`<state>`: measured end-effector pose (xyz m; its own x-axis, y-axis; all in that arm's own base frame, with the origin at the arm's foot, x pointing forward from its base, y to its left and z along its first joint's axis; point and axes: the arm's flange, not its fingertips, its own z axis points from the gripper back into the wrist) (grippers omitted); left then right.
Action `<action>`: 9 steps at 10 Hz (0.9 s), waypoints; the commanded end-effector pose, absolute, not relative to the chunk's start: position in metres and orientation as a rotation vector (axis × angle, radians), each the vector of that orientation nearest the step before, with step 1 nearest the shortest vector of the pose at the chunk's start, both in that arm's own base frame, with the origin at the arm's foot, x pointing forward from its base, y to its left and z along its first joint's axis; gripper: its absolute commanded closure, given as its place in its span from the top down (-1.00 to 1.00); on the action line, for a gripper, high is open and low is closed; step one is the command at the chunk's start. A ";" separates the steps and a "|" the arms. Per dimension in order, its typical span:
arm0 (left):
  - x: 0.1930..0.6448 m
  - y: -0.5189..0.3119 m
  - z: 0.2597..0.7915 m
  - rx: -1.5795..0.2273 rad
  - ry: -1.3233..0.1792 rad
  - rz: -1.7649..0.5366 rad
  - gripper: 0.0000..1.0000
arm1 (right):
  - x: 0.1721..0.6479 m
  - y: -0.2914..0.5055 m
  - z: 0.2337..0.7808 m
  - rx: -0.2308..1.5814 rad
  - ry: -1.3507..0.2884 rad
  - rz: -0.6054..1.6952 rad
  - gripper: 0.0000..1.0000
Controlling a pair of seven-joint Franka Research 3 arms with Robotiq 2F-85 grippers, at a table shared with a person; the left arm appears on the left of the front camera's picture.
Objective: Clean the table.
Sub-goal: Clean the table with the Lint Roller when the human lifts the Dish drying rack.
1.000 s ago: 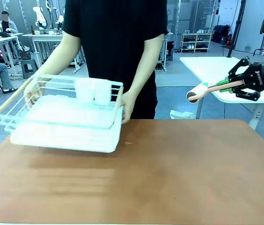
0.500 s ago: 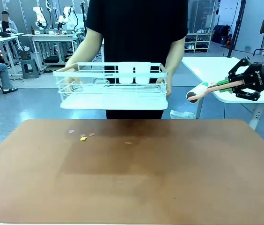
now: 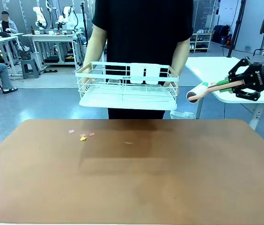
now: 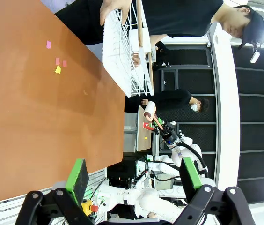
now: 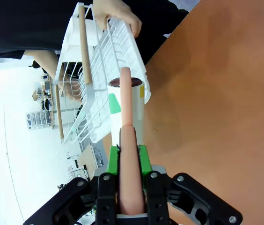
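- In the front view, you are looking at the table [image 3: 132, 178] stretching across the lower half of the picture; a few small scraps [image 3: 82, 136], pink and yellow, are lying on its far left part
- A person is standing at the far edge, holding a white wire rack [image 3: 127, 91] in both hands [image 3: 171, 85]; the rack is hanging in the air above that edge, clear of the table
- The right gripper [image 3: 226, 84] is hovering beyond the table's far right corner, its jaws pinching the handle of a lint roller [image 3: 198, 92] whose head is pointing toward the rack
- In the left wrist view, you are seeing the left gripper [image 4: 134, 174] with its jaws spread wide and nothing between the green pads; the table is running down the left side with the scraps on it, and the rack is being held past its edge
- In the right wrist view, the jaws are pressing on the roller's handle from both sides; the roller's head is pointing at the rack, the person's fingers are curling over the rack's rim, and the table is lying to the right
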<state>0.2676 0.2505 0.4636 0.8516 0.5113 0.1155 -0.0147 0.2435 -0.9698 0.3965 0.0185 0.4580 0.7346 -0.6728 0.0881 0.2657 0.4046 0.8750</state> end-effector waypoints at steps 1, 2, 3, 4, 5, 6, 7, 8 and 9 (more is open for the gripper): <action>0.265 0.252 0.464 -1.304 -0.465 0.369 1.00 | 0.396 0.019 0.458 0.989 -0.470 -0.620 -0.96; 0.265 0.252 0.464 -1.304 -0.465 0.369 1.00 | 0.396 0.019 0.458 0.989 -0.470 -0.620 -0.96; 0.265 0.252 0.464 -1.304 -0.465 0.369 1.00 | 0.396 0.019 0.458 0.989 -0.470 -0.620 -0.96; 0.265 0.252 0.464 -1.304 -0.465 0.369 1.00 | 0.396 0.019 0.458 0.989 -0.470 -0.620 -0.96; 0.265 0.252 0.464 -1.304 -0.465 0.369 1.00 | 0.396 0.019 0.458 0.989 -0.470 -0.620 -0.96; 0.265 0.252 0.464 -1.304 -0.465 0.369 1.00 | 0.396 0.019 0.458 0.989 -0.470 -0.620 -0.96; 0.265 0.252 0.464 -1.304 -0.465 0.369 1.00 | 0.396 0.019 0.458 0.989 -0.470 -0.620 -0.96; 0.265 0.252 0.464 -1.304 -0.465 0.369 1.00 | 0.396 0.018 0.458 0.988 -0.471 -0.620 -0.59; 0.265 0.252 0.464 -1.304 -0.465 0.369 1.00 | 0.402 0.023 0.472 0.977 -0.441 -0.515 -0.59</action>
<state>0.2676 0.2505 0.4636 0.8516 0.5113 0.1155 -0.0147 0.2436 -0.9698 0.3975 0.0213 0.4611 0.7552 -0.6477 0.1006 0.2494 0.4258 0.8698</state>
